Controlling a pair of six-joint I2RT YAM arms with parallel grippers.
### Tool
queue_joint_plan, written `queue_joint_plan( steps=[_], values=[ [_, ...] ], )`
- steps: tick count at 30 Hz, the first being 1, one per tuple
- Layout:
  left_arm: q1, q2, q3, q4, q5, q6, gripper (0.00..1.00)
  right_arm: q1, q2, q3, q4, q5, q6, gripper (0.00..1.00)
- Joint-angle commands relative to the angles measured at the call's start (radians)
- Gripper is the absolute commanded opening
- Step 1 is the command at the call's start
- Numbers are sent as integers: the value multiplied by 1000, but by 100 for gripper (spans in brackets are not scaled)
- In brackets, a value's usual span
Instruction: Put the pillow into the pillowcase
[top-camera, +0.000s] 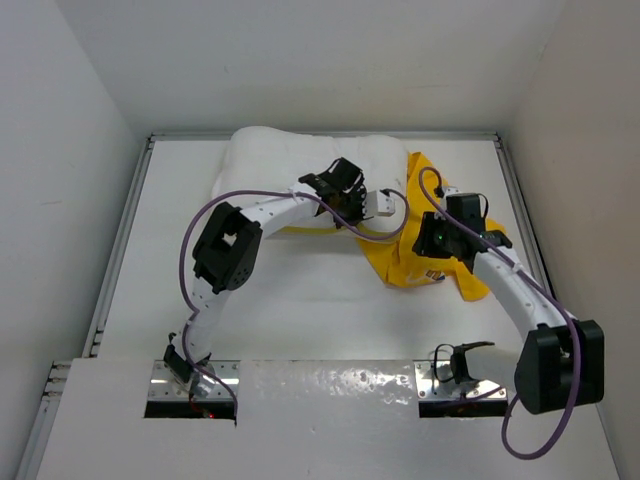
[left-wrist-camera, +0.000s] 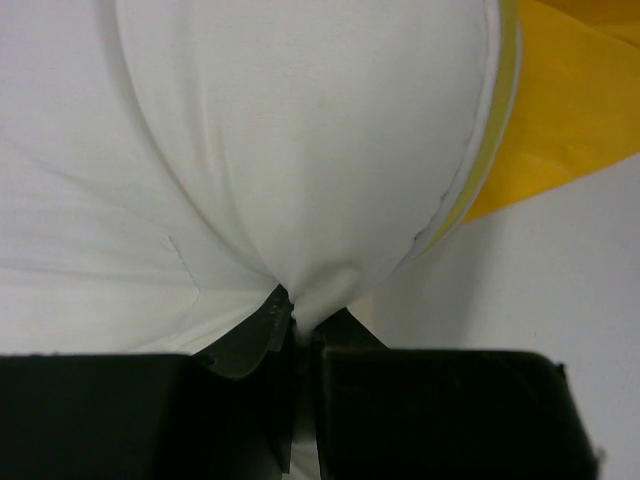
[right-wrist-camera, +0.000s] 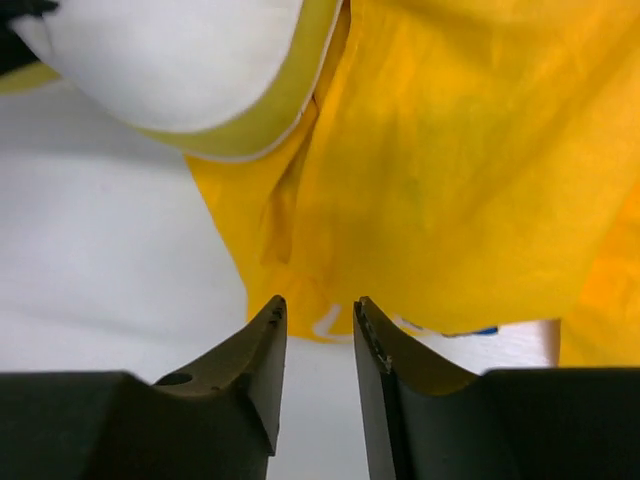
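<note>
The white puffy pillow (top-camera: 270, 160) lies at the back of the table. Its yellow edge band (left-wrist-camera: 478, 175) shows in the left wrist view. The yellow pillowcase (top-camera: 402, 258) lies crumpled to its right, partly under the pillow's right end. My left gripper (top-camera: 343, 190) is shut on a pinch of the pillow's white cover (left-wrist-camera: 300, 150) at its near right side, with the pinch held between the fingertips (left-wrist-camera: 297, 315). My right gripper (top-camera: 432, 238) is open and empty, its tips (right-wrist-camera: 318, 310) just short of the pillowcase's near edge (right-wrist-camera: 450, 180), where blue lettering peeks out.
The white table (top-camera: 300, 300) is boxed in by walls on the left, back and right, with a rail (top-camera: 125, 230) along the left side. Two metal base plates (top-camera: 195, 385) sit at the near edge.
</note>
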Motion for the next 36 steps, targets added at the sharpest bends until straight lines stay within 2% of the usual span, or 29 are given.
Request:
queue_joint_plan(
  steps=[1, 4, 8, 15, 17, 21, 24, 30, 36],
  values=[
    [-15, -39, 16, -104, 45, 47, 0, 23, 40, -2, 141, -17, 79, 31],
    [-15, -42, 19, -104, 59, 50, 0, 81, 127, 1, 209, 43, 84, 32],
    [-15, -42, 22, -102, 68, 32, 0, 93, 254, 23, 261, 19, 101, 37],
    [-7, -53, 25, -116, 69, 33, 0, 98, 327, -20, 246, 190, 162, 40],
    [-3, -54, 31, -124, 75, 33, 0, 96, 333, -37, 255, 218, 173, 35],
    [-1, -59, 48, -154, 95, 45, 0, 98, 350, -37, 263, 259, 198, 0],
    [-1, -68, 84, -216, 114, 76, 0, 98, 328, -6, 245, 268, 198, 0],
    [-13, -97, 284, -427, 154, 163, 0, 98, 201, 44, 217, 295, 216, 0],
    [-56, -143, 327, -507, 169, 160, 0, 99, 100, 43, 211, 272, 256, 0]
  ],
)
